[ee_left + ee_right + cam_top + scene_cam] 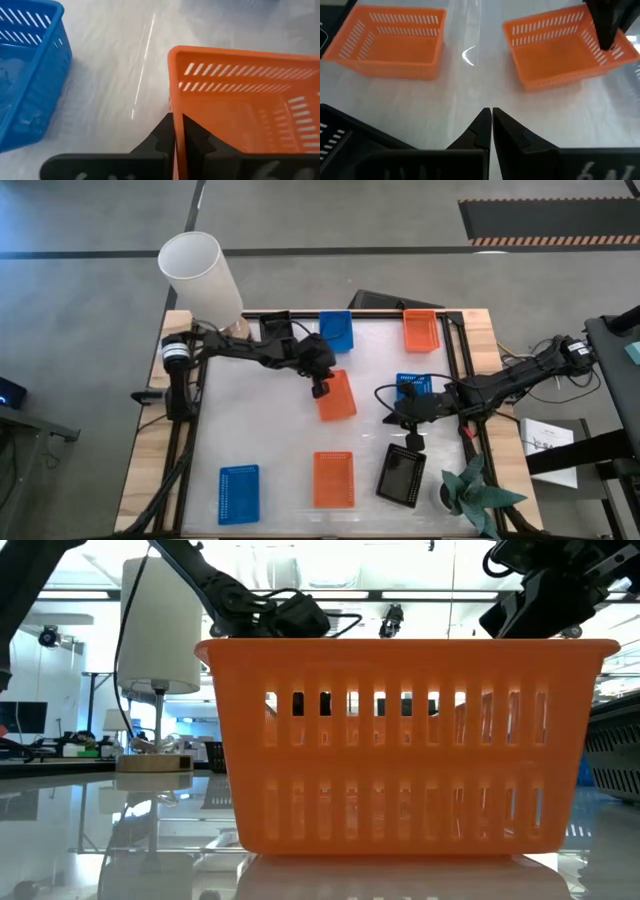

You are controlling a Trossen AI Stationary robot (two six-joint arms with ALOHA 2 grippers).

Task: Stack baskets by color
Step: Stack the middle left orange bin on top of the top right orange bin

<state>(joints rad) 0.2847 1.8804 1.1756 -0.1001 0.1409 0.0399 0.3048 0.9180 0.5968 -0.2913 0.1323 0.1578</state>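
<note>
My left gripper is shut on an orange basket at mid-table, also seen in the right wrist view. My right gripper is shut on nothing and hangs over the table near a black basket. A second orange basket rests on its base near the front edge, and a third stands at the far side. Blue baskets stand at the far side, under my right arm and at the near left. My left gripper pinches one wall of the orange basket at its rim, by the basket's far-left corner, one finger inside and one outside. The fingers slant down from the table's left. The basket sits slightly askew; whether its base touches the table I cannot tell.
A tall white lampshade stands at the far left corner and a green plant at the near right. The near orange basket fills the low view. Bare tabletop lies left of centre.
</note>
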